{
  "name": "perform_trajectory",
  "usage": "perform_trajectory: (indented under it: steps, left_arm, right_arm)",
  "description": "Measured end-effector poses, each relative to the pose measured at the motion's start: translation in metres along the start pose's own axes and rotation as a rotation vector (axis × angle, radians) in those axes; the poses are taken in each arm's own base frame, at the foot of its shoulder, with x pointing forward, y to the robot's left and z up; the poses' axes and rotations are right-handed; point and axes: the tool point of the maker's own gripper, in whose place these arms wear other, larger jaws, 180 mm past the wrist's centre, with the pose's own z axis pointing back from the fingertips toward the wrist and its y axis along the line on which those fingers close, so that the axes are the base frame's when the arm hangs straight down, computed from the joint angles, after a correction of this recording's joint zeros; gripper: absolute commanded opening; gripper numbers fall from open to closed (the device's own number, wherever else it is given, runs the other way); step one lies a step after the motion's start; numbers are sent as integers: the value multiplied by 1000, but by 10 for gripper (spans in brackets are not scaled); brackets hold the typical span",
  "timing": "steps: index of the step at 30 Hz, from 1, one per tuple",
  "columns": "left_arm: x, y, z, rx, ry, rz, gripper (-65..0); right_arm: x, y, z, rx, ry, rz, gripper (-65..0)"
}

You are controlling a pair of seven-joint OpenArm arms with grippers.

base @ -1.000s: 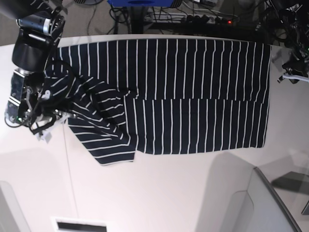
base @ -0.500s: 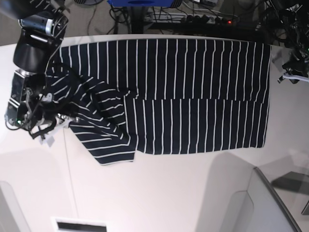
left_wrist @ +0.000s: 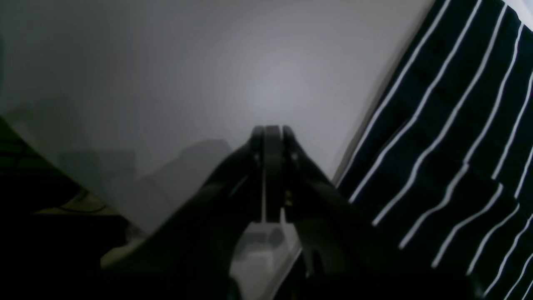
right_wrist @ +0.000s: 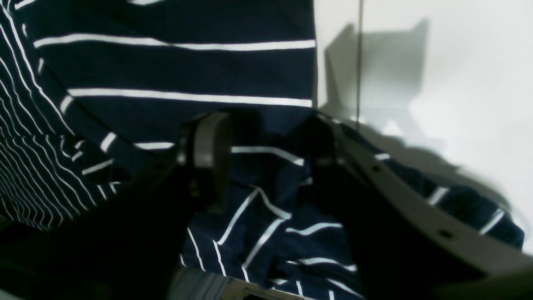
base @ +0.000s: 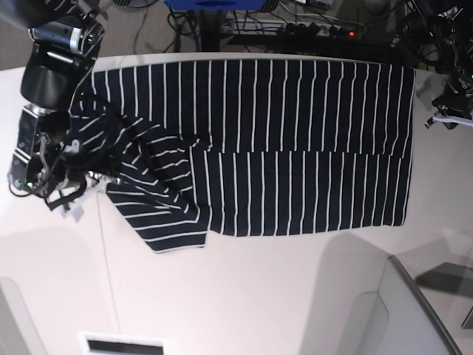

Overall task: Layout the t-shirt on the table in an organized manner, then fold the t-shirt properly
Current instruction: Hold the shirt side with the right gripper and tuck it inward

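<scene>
Layout step: right gripper (right_wrist: 266,158), jaws part open, straddles bunched sleeve of dark navy white-striped soft t-shirt (base: 295,148), grip unclear, on smooth white table (base: 259,296); left gripper (left_wrist: 268,137) closed, empty; next, probably pull sleeve flat.

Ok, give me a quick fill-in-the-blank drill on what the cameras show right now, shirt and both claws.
1. The t-shirt is dark navy with thin ____ stripes.
2. The left claw hangs over the bare table with its jaws ____.
3. The right claw has bunched ____ between its jaws.
4. In the base view, the crumpled end of the shirt lies on the ____ side of the picture.

Missing words: white; shut; fabric; left
</scene>
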Motion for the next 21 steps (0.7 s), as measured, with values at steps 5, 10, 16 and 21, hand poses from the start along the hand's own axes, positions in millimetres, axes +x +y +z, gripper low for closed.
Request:
perform_trajectory:
  steps: [5,10,16,21]
  left_arm:
    - [0,0,0,0,0,0,-650]
    - [0,0,0,0,0,0,-650]
    - [1,-1,0,-2,-2,0,-650]
    - [23,-3,-9,-3,-27,8,-650]
  right_arm:
    - [-1,1,-1,3,2,0,-525]
    - [0,1,-1,3,0,0,-641]
    - [3,2,0,4,-9,2,-650]
    - [26,6,19,-9,-95,35,-650]
